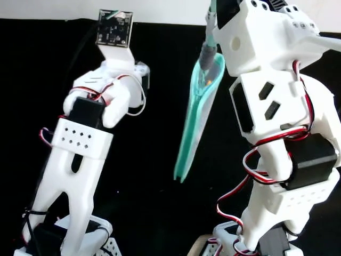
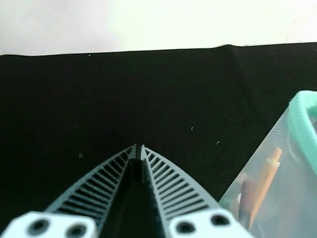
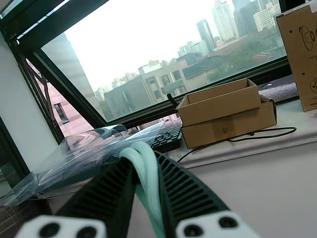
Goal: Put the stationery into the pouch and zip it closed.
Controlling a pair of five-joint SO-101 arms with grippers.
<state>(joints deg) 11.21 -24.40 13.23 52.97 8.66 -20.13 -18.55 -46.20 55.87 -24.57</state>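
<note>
pouch (image 1: pixel 198 114) hanging from right gripper (image 3: pixel 146 166)

Around it we see black cloth (image 1: pixel 154 202) below, cardboard boxes (image 3: pixel 225 111) and keyboard (image 3: pixel 166 140) behind. Its fingers (image 3: pixel 185 191) clamp the teal strap; left gripper (image 2: pixel 138 148) pinched empty, just beside the pouch.

You are in an office-like room high up in a city; the big window (image 3: pixel 148 54) looks out on towers and rooftops; along its sill (image 3: pixel 257 148) sit stacked cardboard boxes (image 3: pixel 225 113), a black keyboard (image 3: pixel 166 140), a trailing cable (image 3: pixel 260 134) and crumpled clear plastic (image 3: pixel 69 156); your black-draped counter (image 2: pixel 148 99) runs to a white wall (image 2: pixel 148 22); two white robot arms (image 1: pixel 80 154) stand at it, so it serves as a robotics test corner.
</note>
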